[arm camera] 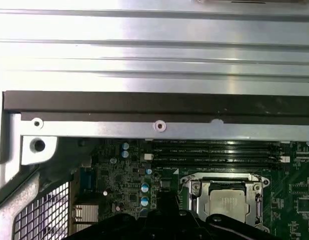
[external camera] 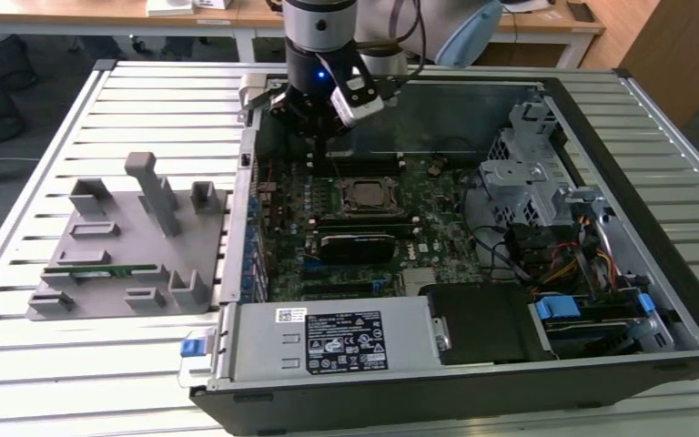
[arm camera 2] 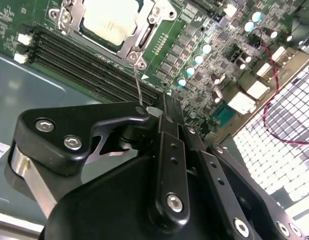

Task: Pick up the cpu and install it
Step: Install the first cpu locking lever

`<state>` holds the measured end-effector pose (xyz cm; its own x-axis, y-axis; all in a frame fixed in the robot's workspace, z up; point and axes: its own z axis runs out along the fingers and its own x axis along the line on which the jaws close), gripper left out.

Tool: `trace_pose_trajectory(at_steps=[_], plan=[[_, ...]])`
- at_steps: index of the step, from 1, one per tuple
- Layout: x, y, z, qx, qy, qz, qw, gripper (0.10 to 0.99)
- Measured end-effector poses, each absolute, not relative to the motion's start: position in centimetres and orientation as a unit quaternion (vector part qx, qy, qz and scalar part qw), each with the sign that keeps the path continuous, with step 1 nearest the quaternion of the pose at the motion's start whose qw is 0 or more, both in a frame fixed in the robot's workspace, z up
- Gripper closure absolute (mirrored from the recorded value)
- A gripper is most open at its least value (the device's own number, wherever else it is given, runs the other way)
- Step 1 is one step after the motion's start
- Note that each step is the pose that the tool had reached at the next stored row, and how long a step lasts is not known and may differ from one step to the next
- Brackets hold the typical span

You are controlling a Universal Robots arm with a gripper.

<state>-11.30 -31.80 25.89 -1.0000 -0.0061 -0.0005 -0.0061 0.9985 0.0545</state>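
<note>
**Gripper above the board, cpu lying in the socket**

The black gripper (external camera: 316, 137) hangs inside the open computer case, over the far part of the motherboard, beside the memory slots. In the second wrist view its black linkage plates (arm camera 2: 164, 165) lie folded together and its fingers (arm camera 2: 170, 112) meet with no gap, so it reads as clenched, with nothing between the tips. The arm above it carries a small blue light.

The cpu, a small flat square chip with a silvery-white metal top (arm camera: 228, 204), sits in the metal-framed socket (arm camera: 194, 189) on the green motherboard (external camera: 429, 205), just nearer the camera than the gripper in the exterior view. The chip (arm camera 2: 110, 19) lies flat within the frame; it is apart from the gripper. In the exterior view the socket (external camera: 362, 196) shows near the middle of the board.

Long black memory slots (arm camera 2: 89, 67) run between socket and case wall. The black tower case (external camera: 471, 391) lies open on a slatted metal table (external camera: 34, 355). Left of the case in the exterior view stands a grey plastic fixture block (external camera: 125, 264) with upright posts, holding a narrow green memory stick (external camera: 101, 270). Inside the case, towards the right, are a grey drive cage (external camera: 526, 173) and bundled coloured cables (external camera: 568, 264).
</note>
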Motion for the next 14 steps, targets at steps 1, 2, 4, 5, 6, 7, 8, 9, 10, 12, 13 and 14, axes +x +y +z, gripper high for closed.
trace_pose_trajectory(at_steps=[1, 2, 4, 5, 6, 7, 8, 9, 10, 12, 13, 14], plan=[[-11.3, -31.6, 25.9, -0.003, 1.000, 0.027, 0.000, 0.980], [-11.3, -31.4, 25.9, -0.004, 1.000, 0.027, 0.000, 0.980], [-11.3, -31.1, 25.8, -0.005, 1.000, 0.027, 0.000, 0.980], [-11.2, -31.0, 25.8, -0.005, 1.000, 0.027, 0.000, 0.980], [-11.2, -31.0, 25.8, -0.005, 1.000, 0.027, 0.000, 0.980], [-11.1, -31.0, 25.8, -0.006, 1.000, 0.027, 0.000, 0.980], [-10.9, -31.0, 25.8, -0.006, 1.000, 0.027, 0.000, 0.980], [-10.7, -31.0, 25.8, -0.006, 1.000, 0.027, 0.000, 0.980], [-10.5, -31.0, 25.8, -0.006, 1.000, 0.027, 0.000, 0.980], [-9.9, -31.0, 25.8, -0.006, 1.000, 0.027, 0.000, 0.980], [-9.6, -31.0, 25.8, -0.006, 1.000, 0.027, 0.000, 0.980], [-9.3, -31.0, 25.8, -0.006, 1.000, 0.027, 0.000, 0.980]])
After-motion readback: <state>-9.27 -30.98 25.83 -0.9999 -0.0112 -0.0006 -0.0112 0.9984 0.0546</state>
